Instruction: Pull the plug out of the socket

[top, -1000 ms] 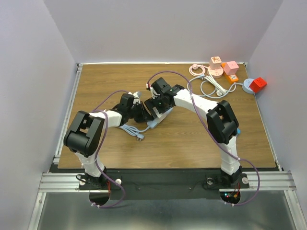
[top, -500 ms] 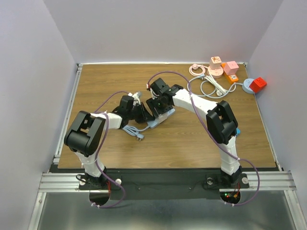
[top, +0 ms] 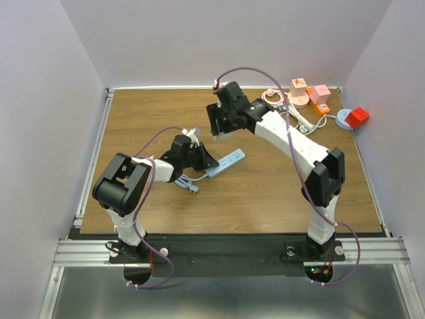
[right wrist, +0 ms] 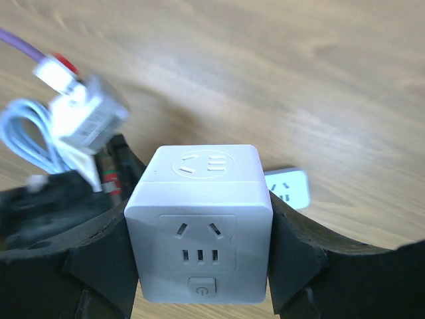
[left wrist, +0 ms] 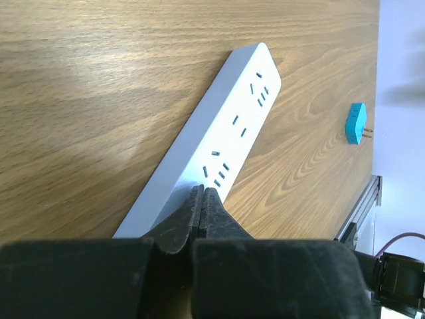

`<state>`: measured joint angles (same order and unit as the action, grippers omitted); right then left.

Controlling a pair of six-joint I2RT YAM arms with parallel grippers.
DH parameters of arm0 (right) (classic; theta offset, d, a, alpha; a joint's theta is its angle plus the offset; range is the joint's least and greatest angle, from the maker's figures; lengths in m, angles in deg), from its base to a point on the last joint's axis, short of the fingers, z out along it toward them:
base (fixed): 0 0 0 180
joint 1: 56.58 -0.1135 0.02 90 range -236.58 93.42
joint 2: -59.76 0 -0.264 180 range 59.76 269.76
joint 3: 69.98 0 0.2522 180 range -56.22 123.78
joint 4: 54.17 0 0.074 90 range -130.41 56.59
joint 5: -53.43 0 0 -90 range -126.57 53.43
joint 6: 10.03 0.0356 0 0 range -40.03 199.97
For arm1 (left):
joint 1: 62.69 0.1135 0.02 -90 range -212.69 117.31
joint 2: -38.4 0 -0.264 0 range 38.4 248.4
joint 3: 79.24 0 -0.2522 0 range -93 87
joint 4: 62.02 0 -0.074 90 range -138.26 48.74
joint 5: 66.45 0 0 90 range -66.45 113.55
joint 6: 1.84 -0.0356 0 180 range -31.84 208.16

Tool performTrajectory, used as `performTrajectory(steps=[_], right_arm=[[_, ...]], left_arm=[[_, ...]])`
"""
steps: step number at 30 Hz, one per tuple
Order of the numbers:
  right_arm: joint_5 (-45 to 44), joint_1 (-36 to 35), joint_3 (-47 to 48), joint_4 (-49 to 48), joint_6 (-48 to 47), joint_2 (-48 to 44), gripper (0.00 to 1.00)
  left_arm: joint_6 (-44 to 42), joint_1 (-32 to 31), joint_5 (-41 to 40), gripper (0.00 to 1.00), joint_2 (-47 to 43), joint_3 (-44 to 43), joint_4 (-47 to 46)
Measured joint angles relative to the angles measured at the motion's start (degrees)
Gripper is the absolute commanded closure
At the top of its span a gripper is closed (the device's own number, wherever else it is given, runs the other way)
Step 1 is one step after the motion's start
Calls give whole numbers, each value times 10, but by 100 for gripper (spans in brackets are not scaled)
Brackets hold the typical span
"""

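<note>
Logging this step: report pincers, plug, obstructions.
Left pincer shut, tips on power strip. Right pincer clamped on white cube plug, held off the strip. Other adapters in far right corner, out of the way.

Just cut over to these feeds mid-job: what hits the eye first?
The white cube adapter fills the right wrist view, clamped in the right gripper and held clear of the white power strip lying mid-table. The left gripper is shut, its tips against the strip's edge. At the far right corner sits a bright pile of pink, orange and red adapters.
</note>
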<state>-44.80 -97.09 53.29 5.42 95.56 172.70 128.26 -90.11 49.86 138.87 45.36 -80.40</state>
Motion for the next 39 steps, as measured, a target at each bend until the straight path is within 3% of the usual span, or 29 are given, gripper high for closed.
performTrajectory(steps=[5,8,12,15,19,22,26,30,34,39], right_arm=[[-72,6,16,-3,34,-57,100],[-110,33,-49,-4,81,-99,100],[-133,148,-233,-2,144,-172,100],[-164,273,-360,19,172,-213,99],[-200,376,-439,56,192,-277,100],[-214,412,-454,63,193,-312,99],[-227,444,-465,59,196,-292,100],[-239,476,-495,57,211,-254,95],[-239,559,-511,58,235,-243,89],[-237,606,-515,57,252,-243,88]], left_arm=[[3,-3,-5,100,0,0,-3],[3,-5,-9,100,-4,0,0],[2,-8,-20,100,-22,-2,35],[-2,-8,-25,100,-46,-6,85],[-16,-8,-37,100,-66,-28,163],[-23,-8,-41,100,-66,-58,202],[-29,-8,-40,100,-72,-92,223],[-31,-8,-38,100,-89,-95,236],[-32,-8,-40,100,-113,-95,251],[-32,-8,-42,100,-146,-92,252]])
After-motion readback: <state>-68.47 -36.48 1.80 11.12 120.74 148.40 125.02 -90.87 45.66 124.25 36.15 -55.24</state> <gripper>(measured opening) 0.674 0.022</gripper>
